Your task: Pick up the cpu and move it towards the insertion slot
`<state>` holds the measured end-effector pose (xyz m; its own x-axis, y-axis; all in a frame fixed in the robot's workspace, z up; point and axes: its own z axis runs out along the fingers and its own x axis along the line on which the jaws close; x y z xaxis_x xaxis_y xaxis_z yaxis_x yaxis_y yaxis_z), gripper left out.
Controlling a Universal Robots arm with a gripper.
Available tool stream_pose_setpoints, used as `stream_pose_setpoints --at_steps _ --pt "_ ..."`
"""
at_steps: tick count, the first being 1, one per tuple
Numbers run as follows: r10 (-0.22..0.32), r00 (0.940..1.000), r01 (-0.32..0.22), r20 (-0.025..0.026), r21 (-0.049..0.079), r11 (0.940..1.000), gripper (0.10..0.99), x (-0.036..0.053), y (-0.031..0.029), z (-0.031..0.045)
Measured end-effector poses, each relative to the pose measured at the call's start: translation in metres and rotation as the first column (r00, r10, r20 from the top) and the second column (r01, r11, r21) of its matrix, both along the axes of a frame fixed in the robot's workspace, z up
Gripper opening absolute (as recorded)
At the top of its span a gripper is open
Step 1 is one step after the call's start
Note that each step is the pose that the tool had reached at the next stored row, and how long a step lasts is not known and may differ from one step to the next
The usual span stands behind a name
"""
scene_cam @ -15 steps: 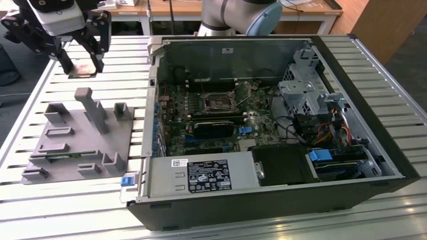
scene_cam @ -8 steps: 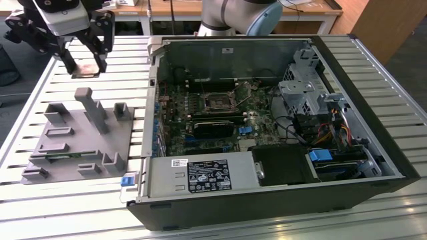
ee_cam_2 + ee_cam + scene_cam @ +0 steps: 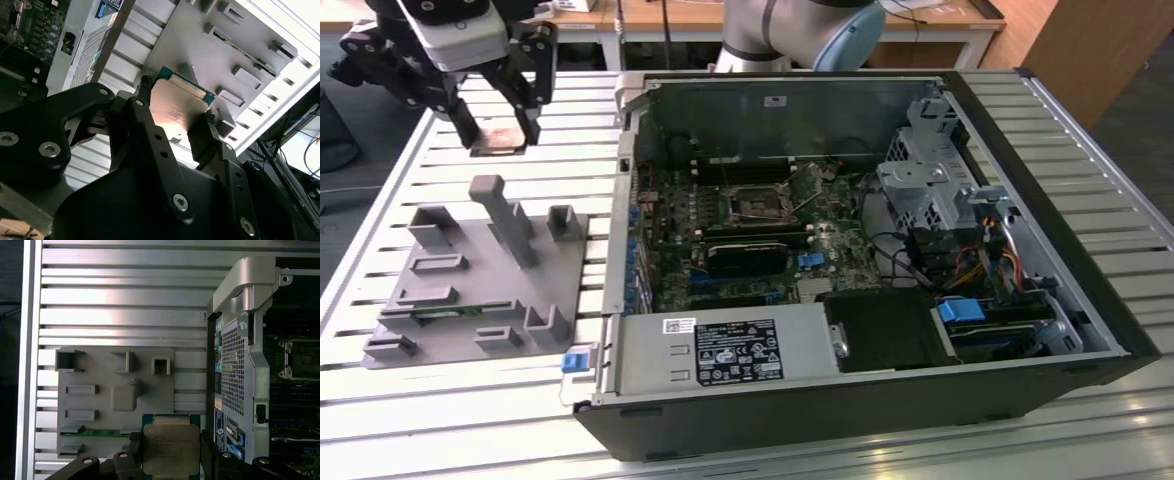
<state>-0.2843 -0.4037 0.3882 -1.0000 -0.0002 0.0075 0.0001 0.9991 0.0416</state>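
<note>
Surface: slatted metal table (image 3: 1121, 215) carrying a grey fixture plate (image 3: 474, 300) with blocks and posts, and an open computer case (image 3: 854, 260) beside it, toward the exterior view's right.

Gripper: gripper (image 3: 496, 135) hangs in the air above the table, beyond the far edge of the fixture plate, at about 10 o'clock from the case's middle in the exterior view.

Claw state: fingers (image 3: 145, 120) wide apart, gripping two opposite edges of the cpu (image 3: 170, 450); in both wrist views the chip sits clamped between them.

Cpu place: lifted clear of the fixture plate, off every surface, held only by the claw.

Cpu attitude: metal lid faces the first wrist camera, with the green rim showing around it. It is a rectangle, a little longer one way; its edges look roughly parallel to the table slats and the case wall. Flat face appears near level, though I cannot tell the exact tilt.

Slot: insertion slot (image 3: 761, 203) lies on the board inside the case, at about 3 o'clock from the gripper in the exterior view, well apart from it.

Step in hand: pickup looks finished; the carry toward the slot seems barely begun.

Next move calls for: clearing the case wall (image 3: 630, 180), keeping the chip level.
</note>
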Motion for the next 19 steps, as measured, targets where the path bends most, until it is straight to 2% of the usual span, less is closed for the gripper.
stream_pose_setpoints --at_steps 19 --pt "0.000 1.0000 0.000 0.0000 0.000 1.0000 0.541 0.0146 0.0000 0.0000"
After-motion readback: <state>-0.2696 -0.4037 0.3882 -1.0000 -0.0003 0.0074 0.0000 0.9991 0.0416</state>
